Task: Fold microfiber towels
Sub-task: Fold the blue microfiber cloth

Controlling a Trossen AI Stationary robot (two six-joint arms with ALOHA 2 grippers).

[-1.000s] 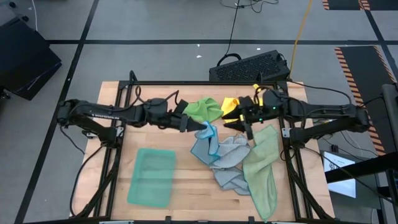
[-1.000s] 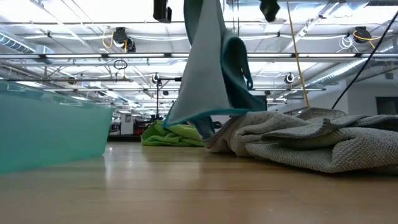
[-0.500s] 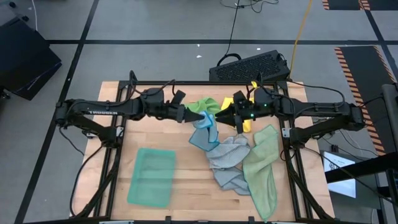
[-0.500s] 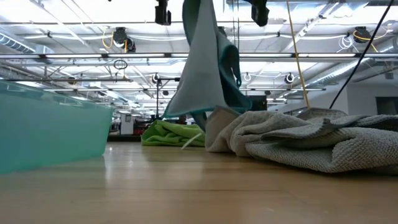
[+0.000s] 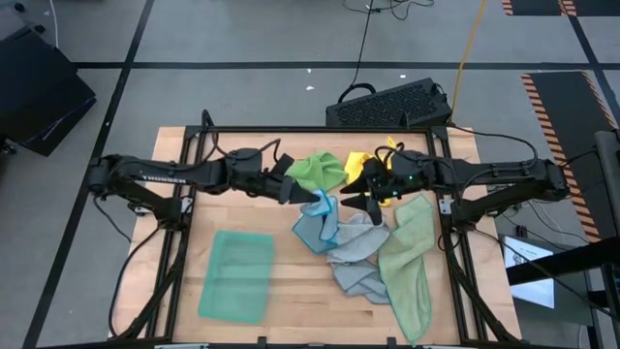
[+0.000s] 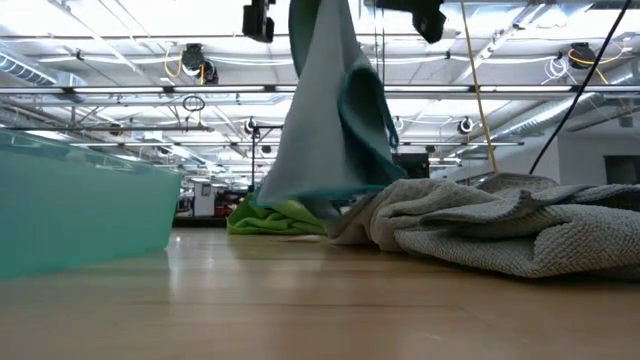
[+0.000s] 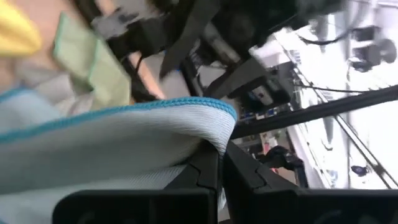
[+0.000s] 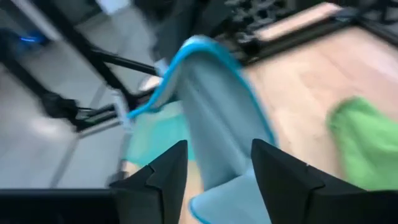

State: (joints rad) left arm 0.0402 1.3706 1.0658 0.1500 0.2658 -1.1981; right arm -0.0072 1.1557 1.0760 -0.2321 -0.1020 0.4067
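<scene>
The left gripper (image 5: 294, 191) is clamped on an upper corner of the thin light blue microfiber towel (image 5: 318, 221), which hangs lengthwise down toward the desk (image 5: 291, 291) near its far edge. The right gripper (image 5: 356, 199), fingers apart, faces it just beside, empty.

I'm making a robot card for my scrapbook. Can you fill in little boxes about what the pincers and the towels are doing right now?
left pincer: shut on the light blue towel, lifting it above the table
right pincer: open, facing the hanging light blue towel
folded already: none yet
waiting in a heap: grey towel, sage towel
at the far side: bright green towel, yellow towel
</scene>
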